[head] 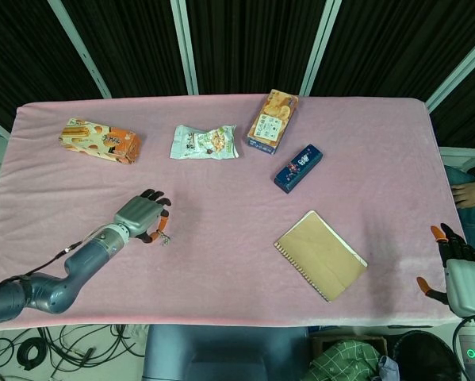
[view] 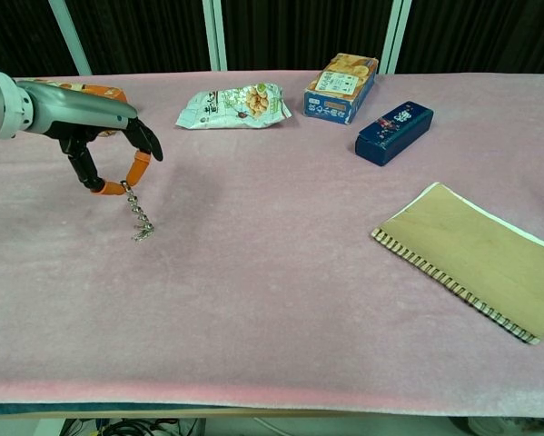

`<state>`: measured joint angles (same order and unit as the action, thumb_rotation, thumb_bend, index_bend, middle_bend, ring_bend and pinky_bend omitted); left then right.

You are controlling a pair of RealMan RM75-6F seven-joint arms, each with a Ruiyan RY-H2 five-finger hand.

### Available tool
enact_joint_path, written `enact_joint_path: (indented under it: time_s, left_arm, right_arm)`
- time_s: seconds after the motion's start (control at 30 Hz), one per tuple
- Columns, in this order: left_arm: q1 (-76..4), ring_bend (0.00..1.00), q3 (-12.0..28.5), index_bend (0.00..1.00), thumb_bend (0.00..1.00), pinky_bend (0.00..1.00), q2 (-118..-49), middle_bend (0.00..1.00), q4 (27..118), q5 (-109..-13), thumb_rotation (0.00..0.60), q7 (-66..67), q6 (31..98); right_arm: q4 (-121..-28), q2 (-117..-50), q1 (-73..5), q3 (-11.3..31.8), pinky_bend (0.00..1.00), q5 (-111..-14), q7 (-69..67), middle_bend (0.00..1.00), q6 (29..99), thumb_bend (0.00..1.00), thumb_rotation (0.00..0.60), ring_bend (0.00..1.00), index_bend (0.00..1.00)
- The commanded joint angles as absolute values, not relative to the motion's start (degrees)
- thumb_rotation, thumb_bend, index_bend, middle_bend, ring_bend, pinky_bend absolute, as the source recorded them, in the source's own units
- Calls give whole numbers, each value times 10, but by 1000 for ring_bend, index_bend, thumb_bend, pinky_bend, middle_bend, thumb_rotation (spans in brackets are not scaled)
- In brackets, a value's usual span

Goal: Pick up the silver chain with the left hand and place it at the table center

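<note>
Only the chest view showed the silver chain (view: 138, 218) clearly: it hung from the orange fingertips (view: 137, 170) of the left hand (view: 108, 154), pinched at its top, its lower end touching the pink worktop (view: 281, 272) at the left. From the head view the chain (head: 163, 237) was a small glint beside that hand (head: 142, 217). Only the head view caught the right hand (head: 453, 262), fingers spread and holding nothing, off the worktop's near right edge.

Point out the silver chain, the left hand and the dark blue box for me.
silver chain (view: 139, 219), chest view, middle of the hanging links.
left hand (view: 108, 156), chest view, middle of the hand above the chain.
dark blue box (view: 394, 132), chest view, its top face.
</note>
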<state>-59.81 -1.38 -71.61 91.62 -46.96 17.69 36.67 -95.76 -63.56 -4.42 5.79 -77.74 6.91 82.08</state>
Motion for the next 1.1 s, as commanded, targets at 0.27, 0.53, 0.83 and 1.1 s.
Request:
enact_joint_path:
  time_s: [0.27, 0.53, 0.83, 1.1]
  left_arm:
    - [-598, 0, -12, 564, 443, 0, -710, 146, 928, -467, 600, 161, 349]
    - [-599, 0, -14, 564, 443, 0, -708, 147, 929, -468, 600, 158, 346]
    - [-597, 0, -15, 564, 443, 0, -706, 146, 926, -472, 600, 166, 365]
    - [-596, 0, -9, 564, 443, 0, -702, 146, 929, -471, 600, 159, 366]
  right_arm:
    - [-958, -636, -44, 58, 174, -778, 69, 20, 821, 144, 600, 86, 43]
    - [-958, -636, -44, 57, 174, -778, 70, 20, 821, 144, 600, 86, 43]
    - [-959, -635, -44, 57, 174, -778, 69, 20, 820, 143, 600, 86, 43]
    - [-959, -635, -44, 57, 174, -778, 69, 20, 820, 143, 600, 86, 43]
